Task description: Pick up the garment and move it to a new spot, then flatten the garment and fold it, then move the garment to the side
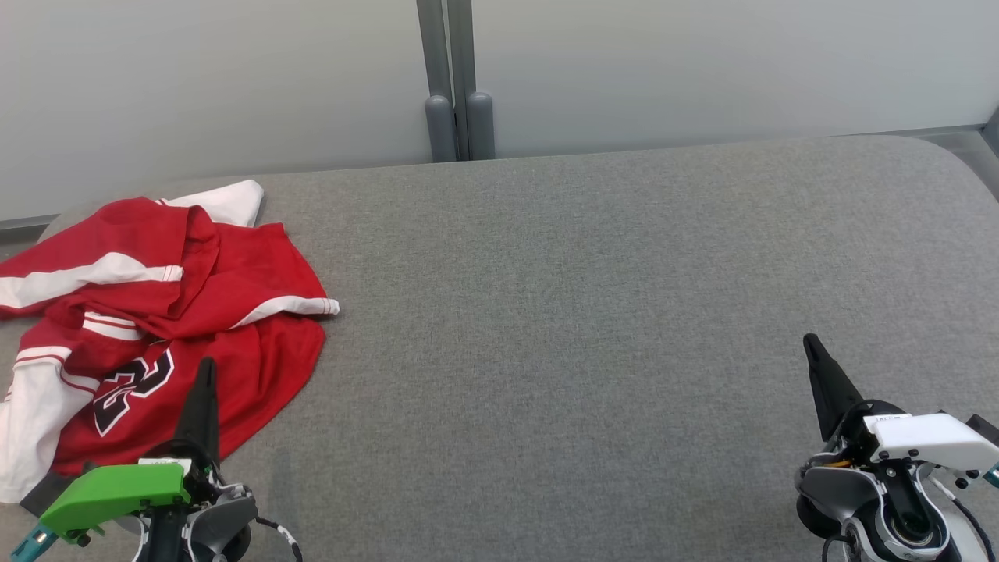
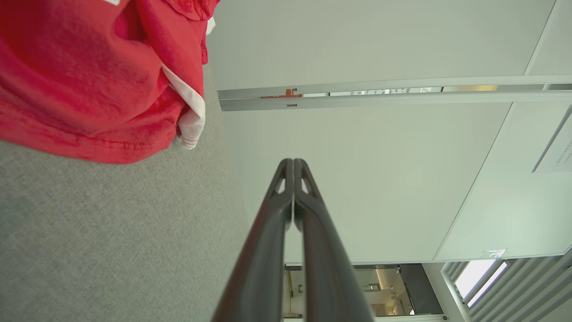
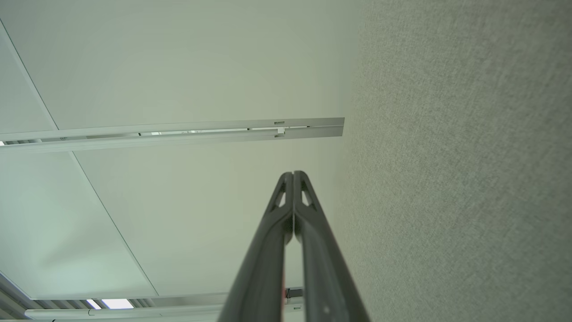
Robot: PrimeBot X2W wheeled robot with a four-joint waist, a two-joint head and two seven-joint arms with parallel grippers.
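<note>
The garment (image 1: 156, 312), a red jersey with white stripes and a dark number, lies crumpled at the left end of the grey table (image 1: 585, 312). My left gripper (image 1: 205, 367) is shut and empty, its tip over the jersey's near edge. In the left wrist view the garment (image 2: 89, 76) fills the upper left, apart from the closed left gripper (image 2: 293, 162). My right gripper (image 1: 810, 342) is shut and empty at the lower right, far from the jersey. Its tips (image 3: 293, 174) meet in the right wrist view.
Pale wall panels with a grey post (image 1: 456, 86) stand behind the table. The table's rounded far right corner (image 1: 952, 156) and its left edge bound the surface. Bare grey fabric stretches from the jersey to the right gripper.
</note>
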